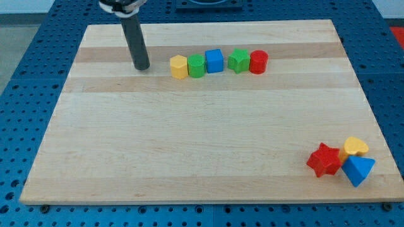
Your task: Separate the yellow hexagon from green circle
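Yellow hexagon (179,66) sits touching the green circle (197,65) at its three o'clock, heading a row near the board's (189,145) twelve o'clock edge. My tip (142,67), a bare rod without fingers, stands at the hexagon's nine o'clock, just apart. Approach seems underway; next I'd judge the tip must enter the seam between them.

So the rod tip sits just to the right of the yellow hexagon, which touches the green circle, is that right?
Not quite. The camera view shows my tip to the left of the yellow hexagon, not the right. The hexagon does touch the green circle.
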You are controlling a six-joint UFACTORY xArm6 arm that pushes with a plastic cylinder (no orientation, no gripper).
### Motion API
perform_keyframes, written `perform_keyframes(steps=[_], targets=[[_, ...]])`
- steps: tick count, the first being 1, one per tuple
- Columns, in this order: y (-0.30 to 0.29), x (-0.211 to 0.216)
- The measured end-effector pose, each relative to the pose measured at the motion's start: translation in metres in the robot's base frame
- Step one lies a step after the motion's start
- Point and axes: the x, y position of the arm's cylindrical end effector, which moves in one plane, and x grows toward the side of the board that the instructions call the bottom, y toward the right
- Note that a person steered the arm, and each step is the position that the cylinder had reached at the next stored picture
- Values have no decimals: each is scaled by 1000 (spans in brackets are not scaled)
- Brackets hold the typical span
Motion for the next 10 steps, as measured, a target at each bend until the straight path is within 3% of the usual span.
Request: perform_keyframes(steps=[1,4,8,10], targets=[[33,-8],[80,39],[99,123],[157,138]])
